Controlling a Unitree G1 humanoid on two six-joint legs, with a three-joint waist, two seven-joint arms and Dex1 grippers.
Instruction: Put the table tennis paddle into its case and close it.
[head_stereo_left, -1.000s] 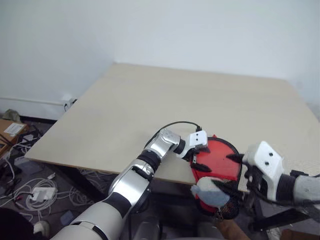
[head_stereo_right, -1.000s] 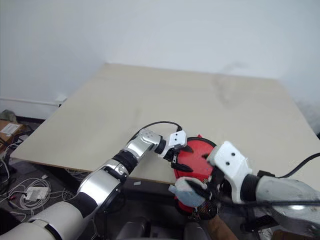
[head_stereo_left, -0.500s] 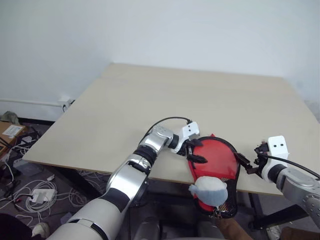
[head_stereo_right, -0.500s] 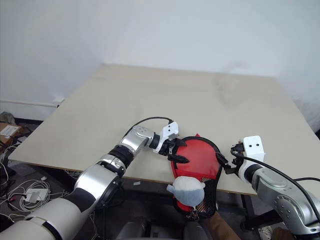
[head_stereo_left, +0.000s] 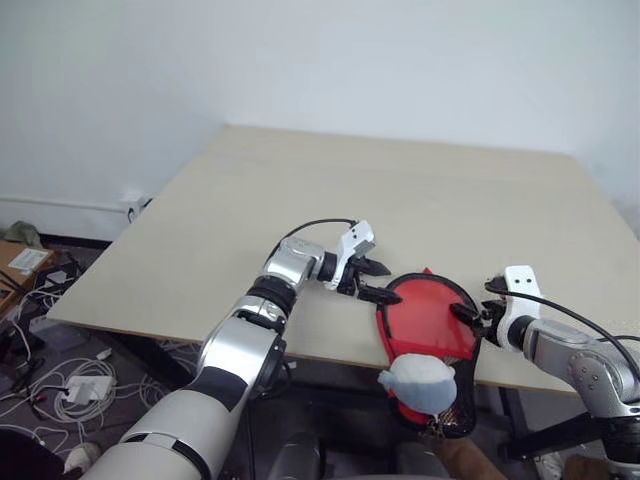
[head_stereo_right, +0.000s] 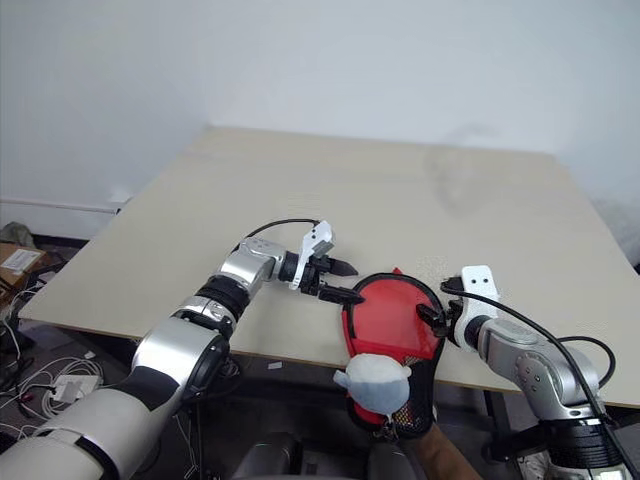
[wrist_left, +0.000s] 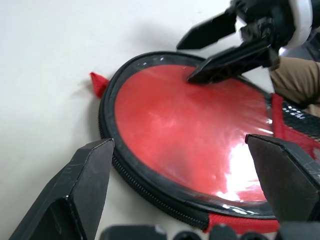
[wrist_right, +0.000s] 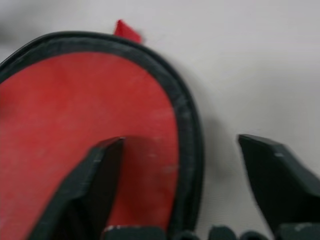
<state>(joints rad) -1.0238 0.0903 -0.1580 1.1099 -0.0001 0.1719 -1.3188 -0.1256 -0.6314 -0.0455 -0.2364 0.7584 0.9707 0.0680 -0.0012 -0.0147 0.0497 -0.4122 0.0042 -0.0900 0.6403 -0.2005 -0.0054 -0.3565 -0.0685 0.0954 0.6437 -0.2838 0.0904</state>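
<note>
Red fabric case (head_stereo_left: 428, 322) with black edging lies flat — left jaws spread beside it, right jaws straddling its rim.

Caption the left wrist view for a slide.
Open left tool faces the red, black-edged zip case on the pale table; right tool rests a fingertip on it.

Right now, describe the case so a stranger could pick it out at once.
Start at the pale table and go to its near edge, between the two hands. The case lies there, its narrow end hanging over the edge. It is paddle-shaped, with a red front, black zip edging and a small red tab at its far end.
</note>
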